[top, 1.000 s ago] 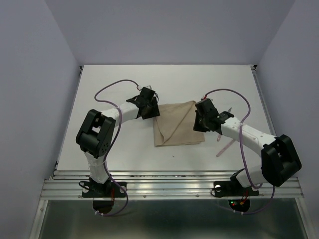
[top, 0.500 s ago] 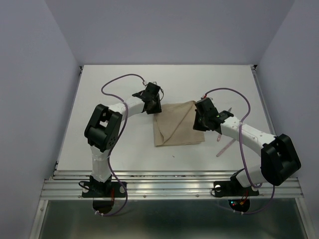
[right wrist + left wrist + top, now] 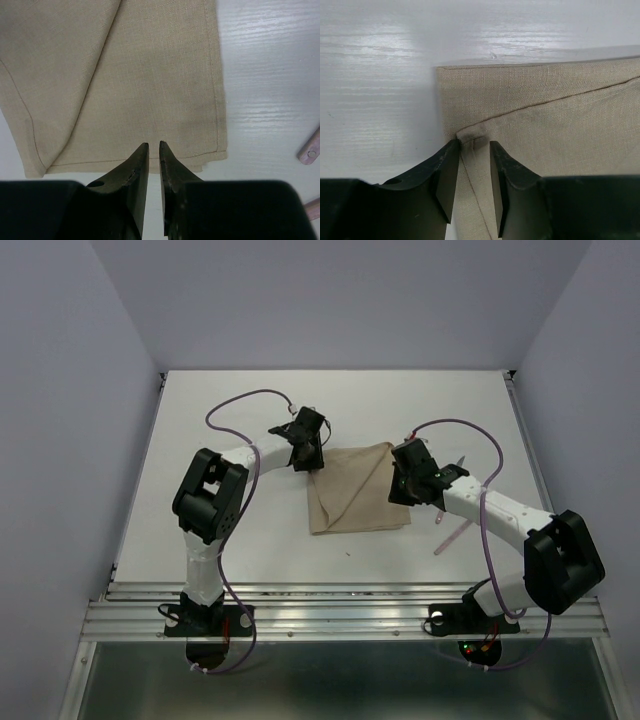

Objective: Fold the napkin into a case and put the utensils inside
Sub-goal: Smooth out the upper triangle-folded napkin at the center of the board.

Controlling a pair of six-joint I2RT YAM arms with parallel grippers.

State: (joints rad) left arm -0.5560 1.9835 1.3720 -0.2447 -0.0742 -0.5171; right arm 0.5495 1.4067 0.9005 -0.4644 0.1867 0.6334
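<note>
The beige napkin [image 3: 355, 495] lies folded flat mid-table, with a diagonal flap across it. My left gripper [image 3: 311, 454] is at its far left corner. In the left wrist view the jaws stand apart, straddling a small turned-over corner of the napkin [image 3: 472, 135], and the left finger [image 3: 445, 165] touches the fold. My right gripper [image 3: 404, 483] is low over the napkin's right edge [image 3: 150, 100]. Its jaws are parted by only a narrow slit with nothing in it. Two pinkish utensil handles [image 3: 311, 147] lie right of the cloth, and one utensil [image 3: 450, 536] shows beside the right arm.
White tabletop [image 3: 230, 420] surrounds the cloth, with a metal rail [image 3: 350, 615] along the near edge and grey walls on the other sides. A second utensil's tip [image 3: 463, 461] pokes out behind the right forearm. Purple cables loop over both arms.
My left arm has swung its elbow right and the gripper has shifted slightly toward the napkin's far corner, its jaws narrowing. The right arm and napkin have not moved.
</note>
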